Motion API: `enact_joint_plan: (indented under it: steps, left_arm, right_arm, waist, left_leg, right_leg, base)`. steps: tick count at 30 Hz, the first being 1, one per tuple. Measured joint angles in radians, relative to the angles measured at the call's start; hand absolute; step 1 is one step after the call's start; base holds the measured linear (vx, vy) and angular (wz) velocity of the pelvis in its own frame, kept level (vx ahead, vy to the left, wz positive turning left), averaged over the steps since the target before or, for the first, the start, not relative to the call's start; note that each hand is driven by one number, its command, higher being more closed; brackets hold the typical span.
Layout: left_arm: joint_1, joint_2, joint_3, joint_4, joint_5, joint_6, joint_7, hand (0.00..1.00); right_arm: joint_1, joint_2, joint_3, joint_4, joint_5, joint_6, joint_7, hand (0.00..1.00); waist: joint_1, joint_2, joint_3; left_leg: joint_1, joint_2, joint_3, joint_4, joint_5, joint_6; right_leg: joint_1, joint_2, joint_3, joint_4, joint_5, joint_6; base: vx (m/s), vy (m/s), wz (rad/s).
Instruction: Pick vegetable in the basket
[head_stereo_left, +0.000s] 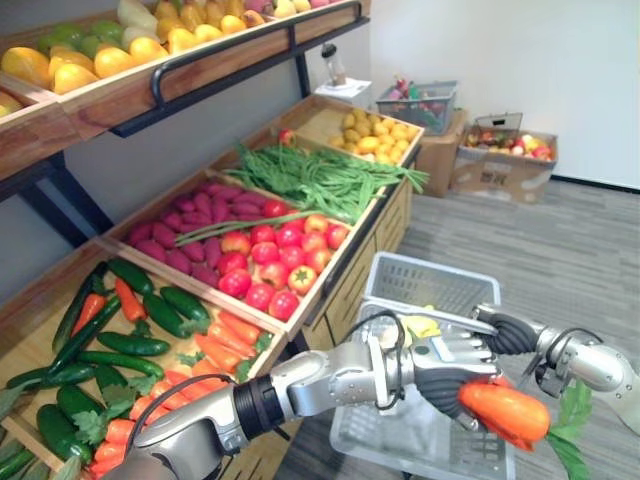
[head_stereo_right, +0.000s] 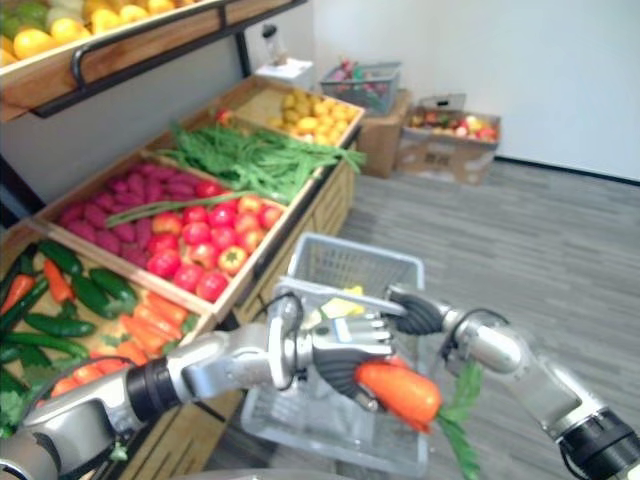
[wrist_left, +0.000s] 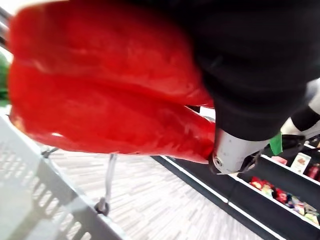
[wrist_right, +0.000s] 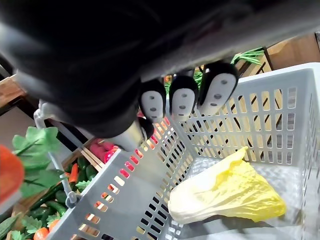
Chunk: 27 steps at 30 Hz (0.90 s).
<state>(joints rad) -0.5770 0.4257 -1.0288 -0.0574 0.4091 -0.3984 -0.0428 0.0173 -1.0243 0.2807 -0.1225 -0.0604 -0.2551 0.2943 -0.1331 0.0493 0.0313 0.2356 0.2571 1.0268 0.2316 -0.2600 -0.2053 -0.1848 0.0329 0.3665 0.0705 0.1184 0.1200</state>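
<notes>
A light grey plastic basket (head_stereo_left: 425, 283) hangs in front of the produce stand, with a yellow cabbage (wrist_right: 227, 195) lying in it. My right hand (head_stereo_left: 512, 333) is shut on the basket's metal handle (head_stereo_left: 430, 315), its dark fingertips (wrist_right: 182, 97) curled above the basket's wall. My left hand (head_stereo_left: 445, 372) reaches across from the lower left and is shut on two orange carrots (head_stereo_left: 505, 410) with green leaves (head_stereo_left: 572, 425). The carrots are held over the basket's near right corner. They show very close in the left wrist view as two red-orange carrots (wrist_left: 110, 85).
The stand on the left holds tomatoes (head_stereo_left: 275, 255), green beans (head_stereo_left: 310, 180), purple roots (head_stereo_left: 195, 225), cucumbers and carrots (head_stereo_left: 130, 330), and potatoes (head_stereo_left: 375, 132). An upper shelf carries yellow fruit (head_stereo_left: 130, 50). Cardboard boxes (head_stereo_left: 505, 160) and another basket (head_stereo_left: 420, 100) stand at the back.
</notes>
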Motion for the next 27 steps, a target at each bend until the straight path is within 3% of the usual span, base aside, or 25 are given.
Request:
enact_joint_plan:
  steps: [23,24,27]
  left_arm:
    - [0.013,-0.030,0.076,0.076,0.086,0.006,0.012,1.00]
    - [0.013,-0.030,0.076,0.082,0.086,0.002,0.017,0.00]
    - [0.013,-0.031,0.077,0.093,0.086,-0.007,0.024,0.00]
  right_arm:
    - [0.100,0.023,-0.079,-0.021,0.039,0.002,0.027,1.00]
    - [0.106,0.024,-0.083,-0.021,0.040,0.002,0.027,1.00]
    - [0.109,0.024,-0.091,-0.020,0.040,0.005,0.027,1.00]
  waist:
    - [-0.003,-0.013,0.017]
    - [-0.003,-0.013,0.017]
    - [-0.003,-0.013,0.018]
  left_leg:
    - [-0.018,-0.004,-0.028,-0.006,0.007,0.011]
    - [-0.021,-0.006,-0.031,-0.009,0.008,0.012]
    - [-0.022,-0.018,-0.037,-0.022,0.014,0.016]
  right_leg:
    - [0.000,-0.013,-0.023,-0.011,0.000,0.000]
    - [0.000,-0.016,-0.026,-0.014,0.000,0.001]
    - [0.000,-0.023,-0.029,-0.017,0.001,0.002]
  base:
    - [0.00,-0.005,0.03]
    - [-0.01,-0.008,0.08]
    - [-0.01,-0.008,0.07]
